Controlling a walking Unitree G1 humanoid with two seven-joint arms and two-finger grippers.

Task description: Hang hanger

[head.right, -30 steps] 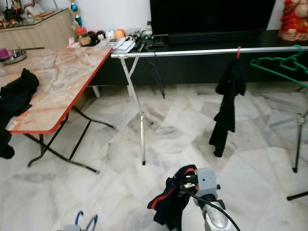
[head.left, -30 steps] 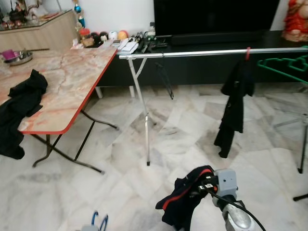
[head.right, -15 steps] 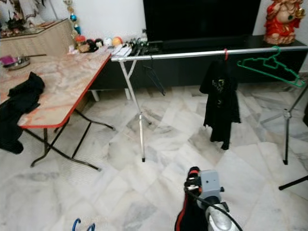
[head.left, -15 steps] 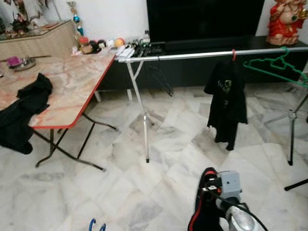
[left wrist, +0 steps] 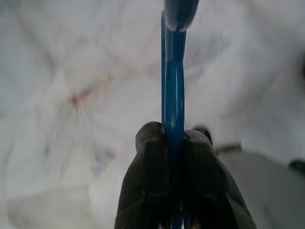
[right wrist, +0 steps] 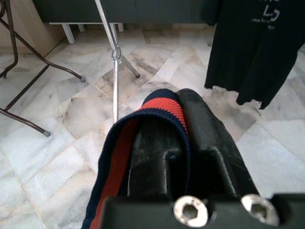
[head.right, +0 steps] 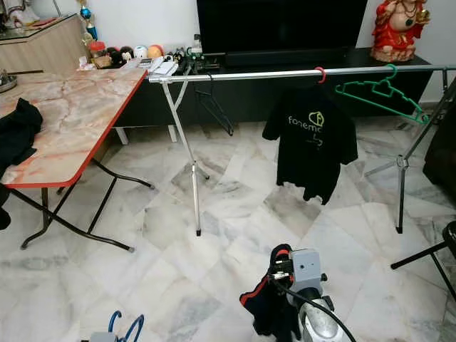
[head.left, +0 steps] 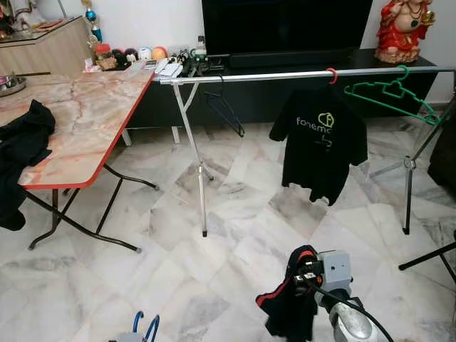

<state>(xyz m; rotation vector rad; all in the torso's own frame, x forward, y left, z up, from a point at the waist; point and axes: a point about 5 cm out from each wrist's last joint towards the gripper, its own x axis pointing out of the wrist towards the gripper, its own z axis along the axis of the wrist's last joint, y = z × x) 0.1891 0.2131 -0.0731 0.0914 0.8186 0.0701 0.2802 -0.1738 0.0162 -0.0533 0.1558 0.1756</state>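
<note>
While both jaws stayed clenched, left gripper (left wrist: pixel 174 143) on the blue hanger (left wrist: pixel 173 76), right gripper (right wrist: pixel 188 138) on the dark garment (right wrist: pixel 143 129), the hanger needed bringing to the garment and putting into its neck.

A marble-floored living room, seen from above.
A folding table (head.left: pixel 85 121) with red edging carries a black garment (head.left: pixel 21 146); a red figurine (head.left: pixel 400 30) stands on the dark TV console (head.left: pixel 285 92).

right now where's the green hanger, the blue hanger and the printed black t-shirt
green hanger (head.left: pixel 388 90), left eye view, its upper bar
blue hanger (left wrist: pixel 174 86), left wrist view, its blue edge
black t-shirt (head.left: pixel 322 146), left eye view, chest below the print
</note>
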